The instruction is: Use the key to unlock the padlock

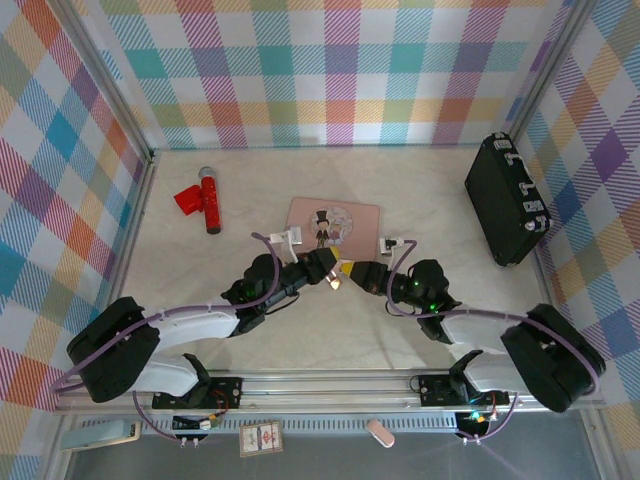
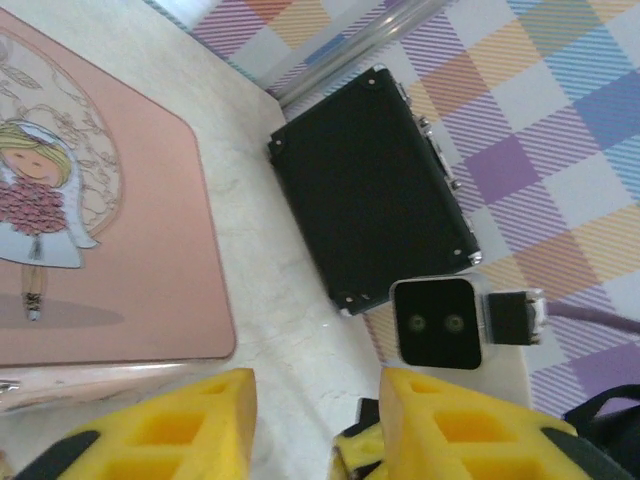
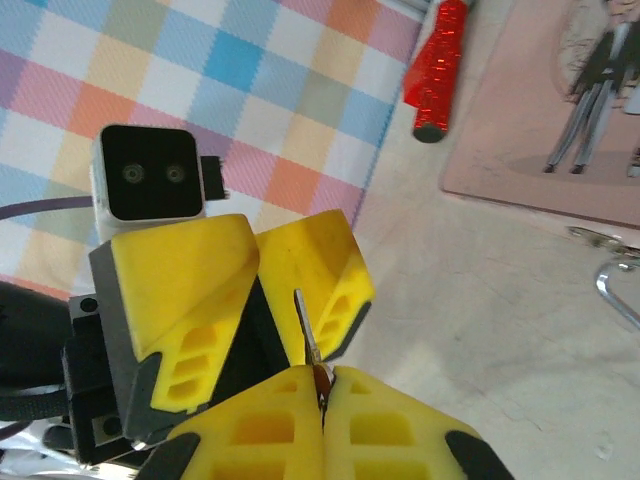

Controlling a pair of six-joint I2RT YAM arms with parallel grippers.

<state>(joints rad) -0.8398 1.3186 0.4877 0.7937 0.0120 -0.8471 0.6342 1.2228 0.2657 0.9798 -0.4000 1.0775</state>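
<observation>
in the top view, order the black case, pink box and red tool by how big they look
1. black case and pink box: nearly alike. The case looks slightly larger, but it is too close to rank firmly.
2. red tool: clearly the smallest.

key (image 3: 305,330): thin bare metal | pink box (image 2: 150,250): smooth, matt

- One pink box (image 1: 333,222), centre.
- One black case (image 1: 506,200), at right.
- One red stick (image 1: 211,205), one red block (image 1: 186,200), upper left.
- One key (image 3: 305,325).
- Two grippers: left gripper (image 2: 315,420), right gripper (image 3: 322,388).
</observation>
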